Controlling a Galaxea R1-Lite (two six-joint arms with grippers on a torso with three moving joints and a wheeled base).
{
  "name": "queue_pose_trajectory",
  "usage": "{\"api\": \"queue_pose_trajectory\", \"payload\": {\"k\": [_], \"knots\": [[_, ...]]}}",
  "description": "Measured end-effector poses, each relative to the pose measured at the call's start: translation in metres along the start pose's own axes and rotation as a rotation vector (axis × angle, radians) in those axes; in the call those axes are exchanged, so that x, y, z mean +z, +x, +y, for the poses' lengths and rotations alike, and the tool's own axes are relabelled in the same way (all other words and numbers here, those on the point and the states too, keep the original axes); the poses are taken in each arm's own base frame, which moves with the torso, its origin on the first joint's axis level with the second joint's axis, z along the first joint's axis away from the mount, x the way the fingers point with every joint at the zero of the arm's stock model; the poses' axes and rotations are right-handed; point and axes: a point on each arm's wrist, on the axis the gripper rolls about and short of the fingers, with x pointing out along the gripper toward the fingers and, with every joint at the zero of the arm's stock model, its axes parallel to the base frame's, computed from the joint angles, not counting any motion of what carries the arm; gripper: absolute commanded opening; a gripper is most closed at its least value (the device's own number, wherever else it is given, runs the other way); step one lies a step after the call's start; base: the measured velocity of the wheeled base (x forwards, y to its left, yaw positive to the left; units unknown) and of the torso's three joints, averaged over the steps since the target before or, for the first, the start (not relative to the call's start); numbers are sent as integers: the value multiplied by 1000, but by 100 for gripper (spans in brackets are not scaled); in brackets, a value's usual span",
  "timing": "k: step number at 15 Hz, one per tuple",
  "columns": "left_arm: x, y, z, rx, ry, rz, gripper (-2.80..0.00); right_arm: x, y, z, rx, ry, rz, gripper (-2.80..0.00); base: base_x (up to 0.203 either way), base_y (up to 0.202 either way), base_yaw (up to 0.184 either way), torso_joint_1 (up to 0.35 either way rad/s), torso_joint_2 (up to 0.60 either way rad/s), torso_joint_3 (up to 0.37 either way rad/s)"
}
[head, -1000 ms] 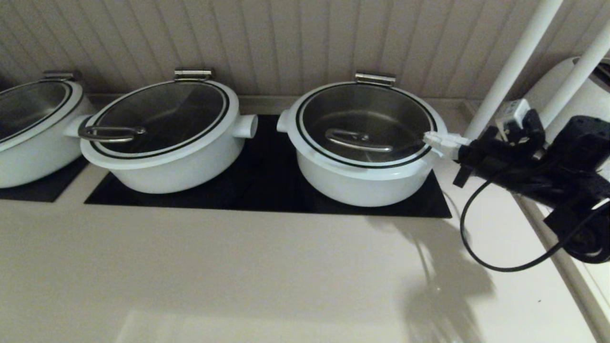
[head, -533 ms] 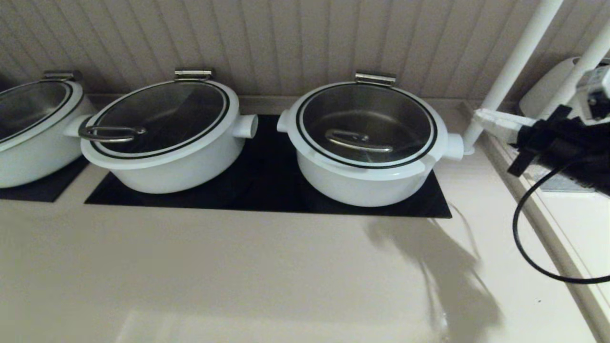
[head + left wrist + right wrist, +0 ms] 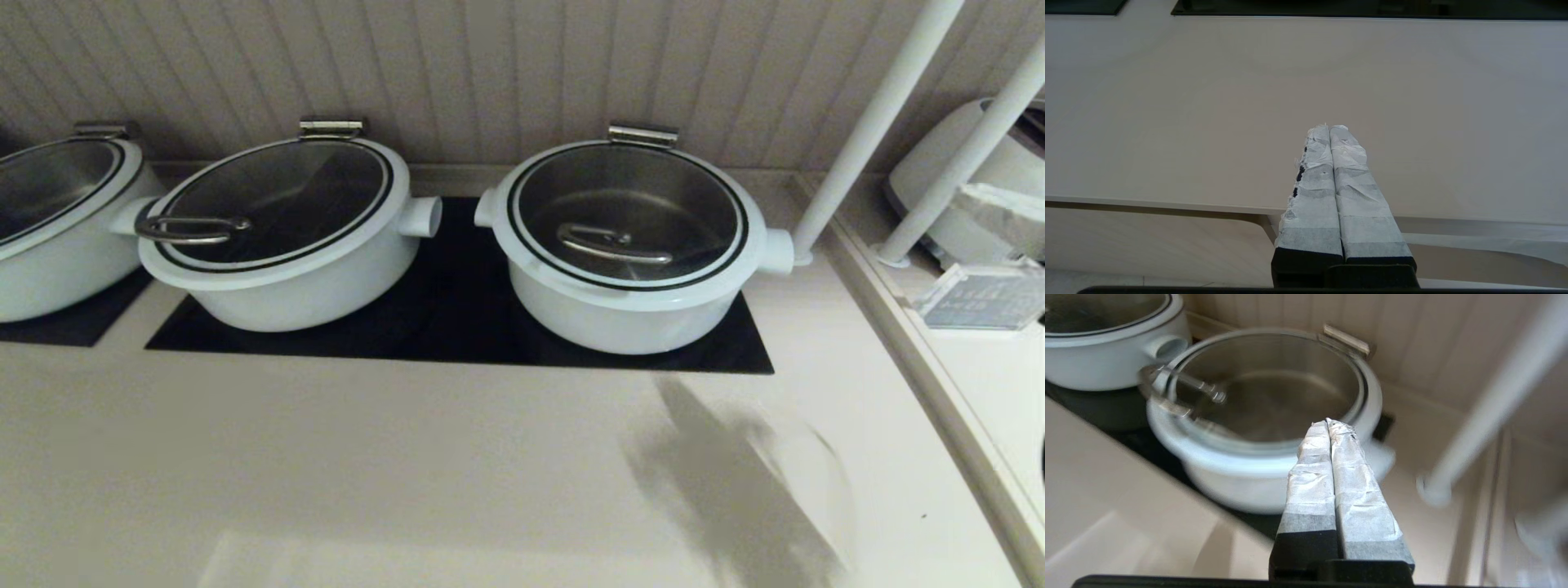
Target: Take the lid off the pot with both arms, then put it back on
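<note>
Almost gone from the head view since half a second ago: the right arm, then at the right edge with its cable, now leaving only its taped fingertips there and a shadow on the counter (image 3: 457, 457) at lower right.

Sitting closed on the pot (image 3: 620, 314), right of centre: the lid (image 3: 627, 214), glass, broad white rim with a black ring, curved steel bar handle (image 3: 612, 242) lying within the glass, steel hinge clip (image 3: 642, 135) at the far edge against the wall. Resting on a black panel (image 3: 457, 314) let into the pale counter, with one stubby white knob (image 3: 778, 251) at the right of the pot and another at its left.

Sharing the same panel, just to the left and apart from it: a second white pot (image 3: 302, 282) with a darker lid and a loop handle overhanging the rim. Cut off at the left edge: a third pot (image 3: 49, 245) on its own dark panel. Behind all three, a ribbed beige wall (image 3: 490, 73). At upper right, two slanted white poles (image 3: 878, 122), a white appliance (image 3: 1004, 175) and a clear card stand (image 3: 976, 298) on a side ledge.

Seen from the right wrist: right gripper (image 3: 1329, 424) with taped fingers (image 3: 1310, 473) pressed together, holding nothing, hovering near the pot's side, apart from lid and knob.

Seen from the left wrist: left gripper (image 3: 1329, 128) likewise clenched and empty, low over the counter's front edge, well apart from the pot.
</note>
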Motion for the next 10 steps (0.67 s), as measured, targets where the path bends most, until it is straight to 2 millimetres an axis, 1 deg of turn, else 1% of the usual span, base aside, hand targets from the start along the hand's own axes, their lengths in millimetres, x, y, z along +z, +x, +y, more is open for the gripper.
{"api": "queue_pose_trajectory", "payload": {"k": [2, 3, 4, 5, 8, 10], "knots": [[0, 0, 0, 0, 0, 0, -280, -1, -36, 16, -79, 40, 66, -280, 0, 0, 0, 0, 0, 0], [0, 0, 0, 0, 0, 0, -280, -6, -52, 24, -117, 70, 104, -280, 0, 0, 0, 0, 0, 0], [0, 0, 0, 0, 0, 0, -280, -16, -70, 33, -151, 108, 148, -280, 0, 0, 0, 0, 0, 0], [0, 0, 0, 0, 0, 0, -280, -35, -90, 43, -180, 147, 204, -280, 0, 0, 0, 0, 0, 0], [0, 0, 0, 0, 0, 0, -280, -85, -134, 68, -241, 183, 280, -280, 0, 0, 0, 0, 0, 0], [0, 0, 0, -1, 0, 0, -280, -109, -154, 79, -265, 176, 269, -280, 0, 0, 0, 0, 0, 0]]}}
